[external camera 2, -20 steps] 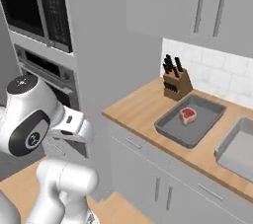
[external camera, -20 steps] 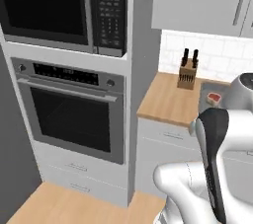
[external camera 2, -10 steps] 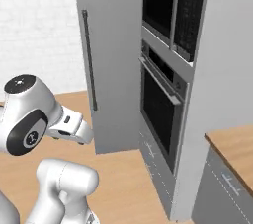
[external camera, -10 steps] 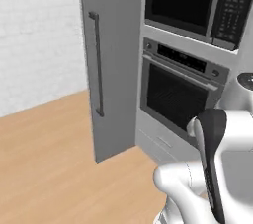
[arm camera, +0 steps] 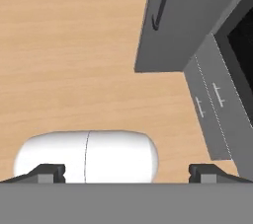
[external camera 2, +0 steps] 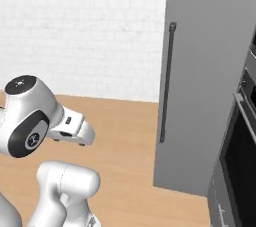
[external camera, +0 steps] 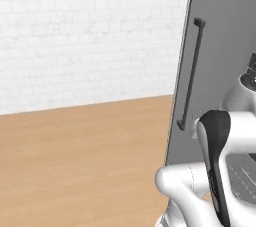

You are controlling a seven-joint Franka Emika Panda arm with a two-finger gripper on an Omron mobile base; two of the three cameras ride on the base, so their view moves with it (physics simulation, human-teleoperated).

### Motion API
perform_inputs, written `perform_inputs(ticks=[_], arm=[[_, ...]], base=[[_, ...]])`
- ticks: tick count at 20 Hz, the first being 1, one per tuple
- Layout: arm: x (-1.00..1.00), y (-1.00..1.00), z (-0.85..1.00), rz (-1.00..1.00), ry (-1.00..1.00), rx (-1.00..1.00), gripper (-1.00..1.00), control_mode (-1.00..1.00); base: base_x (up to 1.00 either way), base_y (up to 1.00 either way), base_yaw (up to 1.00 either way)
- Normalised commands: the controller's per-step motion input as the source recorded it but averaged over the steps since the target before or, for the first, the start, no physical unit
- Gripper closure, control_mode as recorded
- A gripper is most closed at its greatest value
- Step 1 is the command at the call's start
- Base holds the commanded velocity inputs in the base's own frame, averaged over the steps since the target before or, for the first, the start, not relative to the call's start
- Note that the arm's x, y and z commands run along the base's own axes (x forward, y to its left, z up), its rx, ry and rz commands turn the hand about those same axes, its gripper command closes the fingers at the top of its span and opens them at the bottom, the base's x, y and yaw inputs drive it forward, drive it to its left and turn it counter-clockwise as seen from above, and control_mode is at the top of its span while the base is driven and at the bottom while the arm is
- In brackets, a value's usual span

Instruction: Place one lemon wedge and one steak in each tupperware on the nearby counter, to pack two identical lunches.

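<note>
Left base view: a tall grey cabinet panel (external camera: 220, 46) with a long dark vertical bar handle (external camera: 191, 73) stands at the right, in front of a white brick wall (external camera: 90, 36) and a light wood-plank floor (external camera: 80, 156). The robot's white arm (external camera: 220, 171) with its dark joint band rises at the lower right.

Right base view: the same tall grey panel (external camera 2: 210, 71) and its dark handle (external camera 2: 166, 81) stand right of centre. At the far right edge lies the dark front of a built-in oven (external camera 2: 240, 156). The white arm (external camera 2: 35, 121) is folded at the lower left, above the wood floor (external camera 2: 125, 136), with the brick wall (external camera 2: 80, 31) behind.

Hand view: the hand (arm camera: 126, 171) looks down at the floor (arm camera: 69, 60). Its two small dark fingertips (arm camera: 47, 171) stand far apart at the bottom corners of the view, so the hand is wide open and grips nothing. Above and to the right lie the foot of the grey panel (arm camera: 188, 25) with the lower end of its handle (arm camera: 160, 3), pale grey drawer fronts (arm camera: 212, 104) with small bar pulls, and the black oven opening (arm camera: 244, 35).

The two grey tupperware trays and the wood-grain tabletop cannot be located from these views; their position relative to the hand cannot be told.
</note>
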Motion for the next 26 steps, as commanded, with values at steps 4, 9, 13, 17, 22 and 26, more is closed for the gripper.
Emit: perform_inputs(ticks=[4,9,13,17,22,26], arm=[[0.0,0.0,0.0,0.0,0.0,0.0,-1.0,1.0],[0.0,0.0,0.0,0.0,0.0,0.0,-1.0,1.0],[0.0,0.0,0.0,0.0,0.0,0.0,-1.0,1.0],[0.0,0.0,0.0,0.0,0.0,0.0,-1.0,1.0],[0.0,0.0,0.0,0.0,0.0,0.0,-1.0,1.0],[0.0,0.0,0.0,0.0,0.0,0.0,-1.0,1.0]], base=[[1.0,0.22,0.39],[1.0,0.46,0.09],[1.0,0.59,-0.11],[1.0,0.76,-0.34],[1.0,0.79,-0.57],[0.75,0.73,-0.76]])
